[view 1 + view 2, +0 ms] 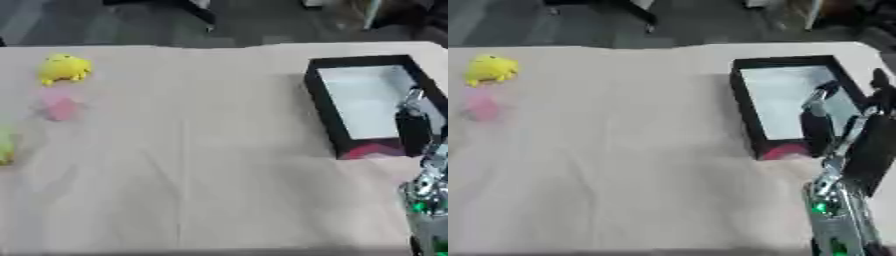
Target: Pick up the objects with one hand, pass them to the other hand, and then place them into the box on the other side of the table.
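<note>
Right hand (846, 135) over near end of box (744, 107), fingers straight, open, holding nothing visible.

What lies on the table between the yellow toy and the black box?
Nothing: between the yellow toy and the black box there is only bare tan tablecloth, seen in both eye views.

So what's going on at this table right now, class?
The robot's right hand is over the near end of the black box on the right side of the table, with something pink at the box's near edge. The hand holds nothing. A yellow toy, a pink object and a green thing lie on the left side. The left hand isn't visible.
</note>
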You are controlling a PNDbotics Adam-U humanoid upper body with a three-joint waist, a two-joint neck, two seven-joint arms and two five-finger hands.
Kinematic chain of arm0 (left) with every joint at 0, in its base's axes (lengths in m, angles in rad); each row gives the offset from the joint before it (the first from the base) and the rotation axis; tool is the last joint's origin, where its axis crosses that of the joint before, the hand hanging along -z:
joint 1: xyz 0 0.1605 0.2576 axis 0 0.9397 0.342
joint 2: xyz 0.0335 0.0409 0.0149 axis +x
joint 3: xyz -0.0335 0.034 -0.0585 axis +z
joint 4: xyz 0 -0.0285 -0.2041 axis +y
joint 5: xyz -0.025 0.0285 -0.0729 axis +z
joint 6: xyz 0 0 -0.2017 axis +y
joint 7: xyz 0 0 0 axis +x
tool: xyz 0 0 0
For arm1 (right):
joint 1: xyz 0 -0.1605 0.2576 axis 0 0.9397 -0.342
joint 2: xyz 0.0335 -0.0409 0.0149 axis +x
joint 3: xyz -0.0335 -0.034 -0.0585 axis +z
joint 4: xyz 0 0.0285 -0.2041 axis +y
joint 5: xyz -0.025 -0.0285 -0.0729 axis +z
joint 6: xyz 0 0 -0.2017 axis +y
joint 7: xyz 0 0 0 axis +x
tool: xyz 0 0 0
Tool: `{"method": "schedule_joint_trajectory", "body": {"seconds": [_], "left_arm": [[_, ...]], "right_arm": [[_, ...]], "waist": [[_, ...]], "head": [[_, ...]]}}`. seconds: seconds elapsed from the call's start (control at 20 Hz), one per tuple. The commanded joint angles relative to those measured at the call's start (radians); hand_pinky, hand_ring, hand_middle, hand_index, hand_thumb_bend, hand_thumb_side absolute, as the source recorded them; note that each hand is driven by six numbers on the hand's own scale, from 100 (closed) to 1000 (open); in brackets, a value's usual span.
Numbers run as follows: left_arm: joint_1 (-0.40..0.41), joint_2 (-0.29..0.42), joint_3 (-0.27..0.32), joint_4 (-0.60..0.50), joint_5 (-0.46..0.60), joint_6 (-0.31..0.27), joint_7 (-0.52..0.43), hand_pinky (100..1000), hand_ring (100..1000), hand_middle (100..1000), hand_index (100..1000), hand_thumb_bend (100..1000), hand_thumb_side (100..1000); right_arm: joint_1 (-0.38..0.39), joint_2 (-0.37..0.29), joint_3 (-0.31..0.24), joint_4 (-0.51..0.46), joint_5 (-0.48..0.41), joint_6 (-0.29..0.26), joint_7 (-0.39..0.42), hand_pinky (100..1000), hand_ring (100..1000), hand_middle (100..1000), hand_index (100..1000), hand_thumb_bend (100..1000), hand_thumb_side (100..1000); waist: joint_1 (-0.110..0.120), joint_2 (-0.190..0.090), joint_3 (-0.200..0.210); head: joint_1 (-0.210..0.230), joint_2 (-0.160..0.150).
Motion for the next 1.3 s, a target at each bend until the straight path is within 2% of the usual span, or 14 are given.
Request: {"method": "schedule_joint_trajectory", "body": {"seconds": [0.05,0.55,0.7,0.85,1.0,1.15,1.3], "left_arm": [[-0.008,0.014,0.006,-0.021,-0.002,-0.001,-0.003,783,648,632,776,593,550],[-0.007,0.020,0.008,-0.017,-0.010,0.000,-0.008,783,649,633,777,601,552],[-0.004,0.078,0.016,0.001,-0.047,-0.003,-0.027,784,651,635,782,607,550],[0.024,0.267,0.018,0.092,-0.144,-0.030,-0.106,794,658,640,792,595,538],[0.051,0.482,-0.005,0.269,-0.243,-0.106,-0.221,806,672,649,813,598,533],[0.055,0.676,-0.067,0.483,-0.357,-0.215,-0.323,812,684,659,830,617,490],[0.020,0.815,-0.161,0.678,-0.462,-0.317,-0.386,812,686,656,840,625,439]], "right_arm": [[-0.009,-0.008,-0.005,-0.024,0.005,0.155,-0.157,396,745,776,908,100,708],[-0.008,-0.008,-0.004,-0.023,0.004,0.154,-0.157,395,745,776,907,100,710],[-0.004,-0.009,-0.005,-0.020,0.005,0.154,-0.159,396,745,776,907,100,710],[-0.001,-0.017,-0.005,-0.017,0.011,0.151,-0.161,395,745,776,907,100,711],[0.004,-0.026,-0.003,-0.013,0.016,0.147,-0.162,397,745,776,907,100,709],[0.009,-0.032,0.000,-0.009,0.024,0.141,-0.160,398,745,776,908,100,709],[0.014,-0.037,0.004,-0.005,0.031,0.137,-0.155,398,745,776,908,100,708]], "waist": [[0.002,-0.013,0.000],[0.002,-0.013,0.000],[0.006,-0.018,0.000],[0.021,-0.025,0.003],[0.037,-0.035,0.002],[0.050,-0.048,-0.002],[0.058,-0.059,-0.006]], "head": [[0.001,0.006],[0.007,0.006],[0.007,0.006],[0.010,0.006],[0.022,0.006],[0.047,0.006],[0.065,0.006]]}}
